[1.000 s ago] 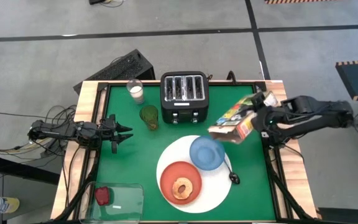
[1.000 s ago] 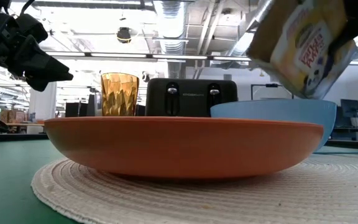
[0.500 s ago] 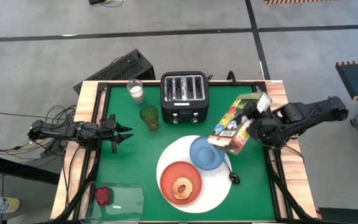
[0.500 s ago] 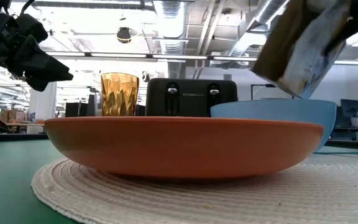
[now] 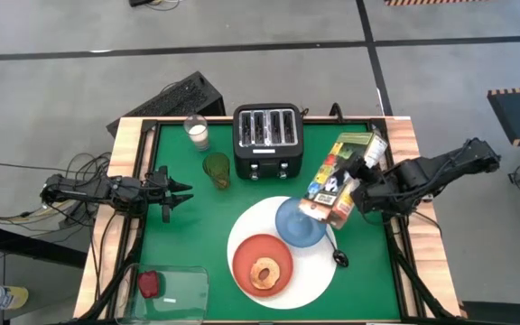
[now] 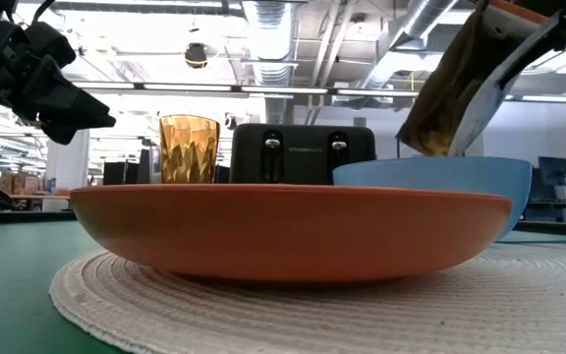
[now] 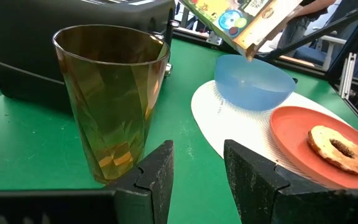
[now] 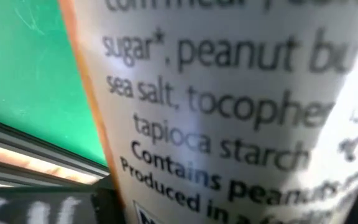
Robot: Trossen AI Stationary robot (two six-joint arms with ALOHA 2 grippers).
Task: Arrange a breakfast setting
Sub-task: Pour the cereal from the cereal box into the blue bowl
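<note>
My right gripper (image 5: 361,188) is shut on a colourful cereal box (image 5: 337,176), which slants down toward the blue bowl (image 5: 298,226). The box's lower corner (image 7: 250,51) hangs just above the bowl's far rim. The bowl and an orange-red plate (image 5: 246,257) with a bagel (image 5: 263,273) rest on the large white placemat (image 5: 310,271). Beside that placemat's right edge lies a dark spoon (image 5: 339,256). At the table's left edge my left gripper (image 5: 183,194) is open and holds nothing. My right gripper pinches the cereal box about midway along its length, at the narrow printed side panel (image 8: 229,93) that faces the table's right. The fingers come from the table's right, slanting down, and lie across the box. The box itself hides the fingertips. It is lifted clear and tilted, its lower end (image 6: 440,138) over the bowl.
A black toaster (image 5: 267,140) stands at the far middle, with a glass of milk (image 5: 197,132) to its left and an amber glass (image 5: 217,169) in front of it. A clear container (image 5: 165,287) with a dark red piece (image 5: 149,283) sits at the near left corner.
My right gripper has moved with the box toward the table's left and a little down, toward the bowl, and has rolled. The box has turned from one slant to another, and now shows edge-on in the low view, its lower end over the bowl.
</note>
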